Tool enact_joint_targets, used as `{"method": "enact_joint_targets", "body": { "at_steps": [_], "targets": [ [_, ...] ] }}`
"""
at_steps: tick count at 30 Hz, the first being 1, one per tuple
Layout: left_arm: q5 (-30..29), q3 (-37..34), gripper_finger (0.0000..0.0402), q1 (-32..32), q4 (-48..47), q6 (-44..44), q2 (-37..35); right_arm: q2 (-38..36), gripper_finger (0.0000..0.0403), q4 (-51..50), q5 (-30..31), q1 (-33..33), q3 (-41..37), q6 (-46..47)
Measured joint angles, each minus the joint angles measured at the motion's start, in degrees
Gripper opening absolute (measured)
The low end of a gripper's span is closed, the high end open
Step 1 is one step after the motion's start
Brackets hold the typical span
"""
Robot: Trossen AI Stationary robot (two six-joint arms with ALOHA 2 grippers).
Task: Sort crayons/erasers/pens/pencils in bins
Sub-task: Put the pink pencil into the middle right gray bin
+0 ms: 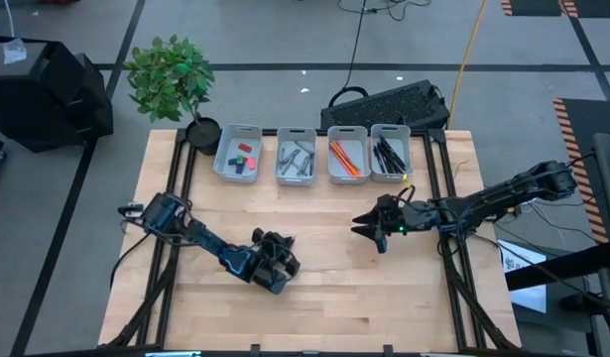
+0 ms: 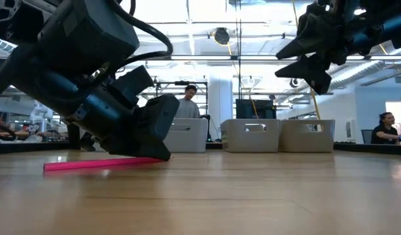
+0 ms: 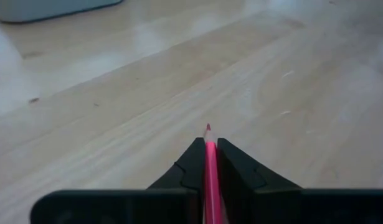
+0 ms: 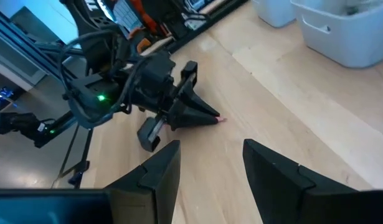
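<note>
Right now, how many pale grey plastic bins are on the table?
4, in one row along the table's far edge beside the plant pot: erasers bin, then grey-items bin, orange-sticks bin, dark-sticks bin. None seem hidden.

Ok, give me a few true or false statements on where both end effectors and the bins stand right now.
1. The left end effector is shut on a pink pencil. True.
2. The right end effector is carrying an eraser. False: it is open and empty, raised above the table.
3. The four bins sit in a row along the table's far edge. True.
4. The erasers lie in the rightmost bin. False: they are in the leftmost bin, beside the plant pot.
5. The pink pencil is lifted high. False: the low view shows it lying along the tabletop.
</note>
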Motion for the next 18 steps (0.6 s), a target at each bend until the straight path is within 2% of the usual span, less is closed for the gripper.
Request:
{"method": "enact_joint_targets", "body": {
  "at_steps": [4, 12, 15, 18],
  "targets": [
    [-0.11, 0.0, 0.0037, 0.0, 0.05, 1.97, 0.02, -0.02, 0.0169, 0.75, 0.0, 0.0, 0.0, -0.78],
    [-0.17, 0.0, 0.0095, 0.02, -0.12, 8.49, 0.07, -0.02, 0.0169, 0.77, -0.11, 0.02, 0.0, -2.14],
    [-0.13, 0.0, 0.0095, 0.07, -0.53, 7.83, 0.04, -0.02, 0.0169, 0.77, -0.11, 0.02, 0.0, -2.16],
    [0.91, 0.02, 0.0078, 0.39, -0.99, 6.3, -0.06, -0.02, 0.0169, 0.75, -0.32, 0.02, 0.0, -2.16]
  ]
}}
